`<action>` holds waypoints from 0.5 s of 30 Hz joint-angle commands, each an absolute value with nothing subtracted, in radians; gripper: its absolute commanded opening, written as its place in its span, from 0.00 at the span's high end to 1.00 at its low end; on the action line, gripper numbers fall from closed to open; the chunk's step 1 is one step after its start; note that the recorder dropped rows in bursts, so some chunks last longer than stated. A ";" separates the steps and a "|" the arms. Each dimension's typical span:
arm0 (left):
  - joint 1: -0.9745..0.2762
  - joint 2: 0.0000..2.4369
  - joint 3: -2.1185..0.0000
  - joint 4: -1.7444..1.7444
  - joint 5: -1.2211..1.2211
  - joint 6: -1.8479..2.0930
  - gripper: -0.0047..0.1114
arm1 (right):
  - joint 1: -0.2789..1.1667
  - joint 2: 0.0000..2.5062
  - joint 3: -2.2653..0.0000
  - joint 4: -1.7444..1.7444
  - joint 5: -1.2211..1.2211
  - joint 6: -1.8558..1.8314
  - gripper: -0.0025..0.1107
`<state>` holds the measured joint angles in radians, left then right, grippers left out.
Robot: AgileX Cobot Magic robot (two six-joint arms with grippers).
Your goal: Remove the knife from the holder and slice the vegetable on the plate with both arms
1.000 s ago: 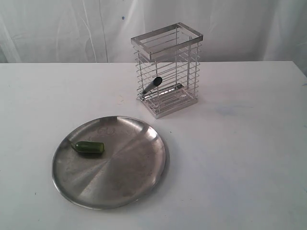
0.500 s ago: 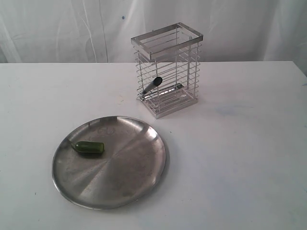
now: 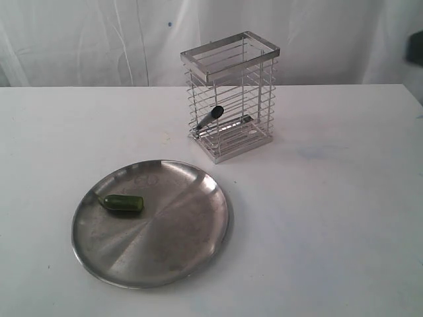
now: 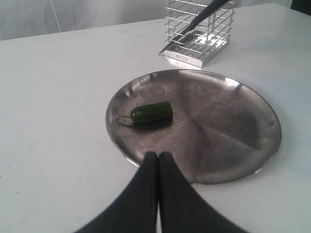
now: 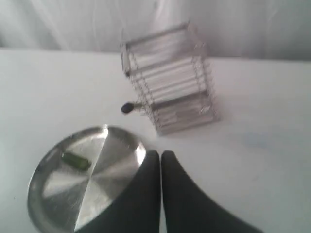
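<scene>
The steel plate [image 3: 192, 224] is being carried by the white bench [image 3: 344, 198] toward its front edge, and the wire holder [image 3: 242, 63] nearer its back edge. The left claw [image 4: 158, 158] and the right claw [image 5: 160, 154] are being held pressed together, nothing pinched. The knife [image 3: 210, 117] is being propped tilted inside the holder, its handle poking out between the bars. The vegetable [image 3: 121, 203] is being borne near the plate's left rim.

With jaws pressed together, the left gripper [image 4: 158, 156] points at the plate [image 4: 228, 127], where the whole vegetable [image 4: 151, 112] lies.
</scene>
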<state>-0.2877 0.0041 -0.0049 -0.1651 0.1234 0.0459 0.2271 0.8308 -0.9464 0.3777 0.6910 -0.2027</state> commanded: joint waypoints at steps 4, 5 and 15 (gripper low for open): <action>-0.292 0.000 0.000 -0.172 0.123 0.049 0.96 | 0.232 1.233 -0.957 0.873 0.696 -0.465 0.67; -0.292 0.000 0.000 -0.172 0.123 0.049 0.96 | 0.232 1.275 -0.957 0.964 0.678 -0.504 0.61; -0.292 0.000 0.000 -0.172 0.123 0.049 0.96 | 0.324 1.522 -1.034 1.360 0.563 -0.782 0.46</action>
